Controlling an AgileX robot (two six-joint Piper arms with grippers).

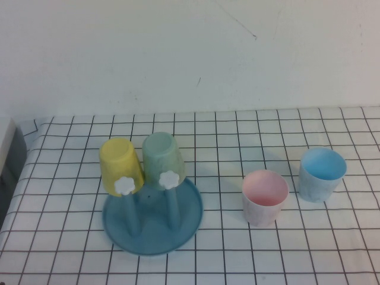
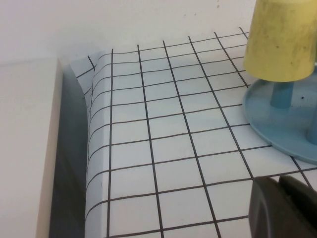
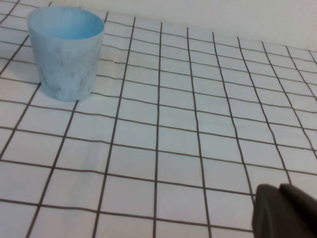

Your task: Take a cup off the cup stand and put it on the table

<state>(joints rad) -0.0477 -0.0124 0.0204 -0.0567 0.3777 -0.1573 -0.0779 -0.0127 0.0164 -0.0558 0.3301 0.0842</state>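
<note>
High view shows the pink cup [image 1: 265, 197] standing upright on the desk [image 1: 237, 136], right of the cup stand [image 1: 153, 218] and beside a blue cup [image 1: 321, 173]. A yellow cup [image 1: 121, 166] and a green cup [image 1: 164, 158] hang inverted on pegs. Neither arm appears there; the left tool [image 2: 287, 208] sits low near the stand, the right tool [image 3: 287, 212] near the blue cup, both closed and empty. Judging by this, the placement looks done; any retreat should stay clear of the cups.
</note>
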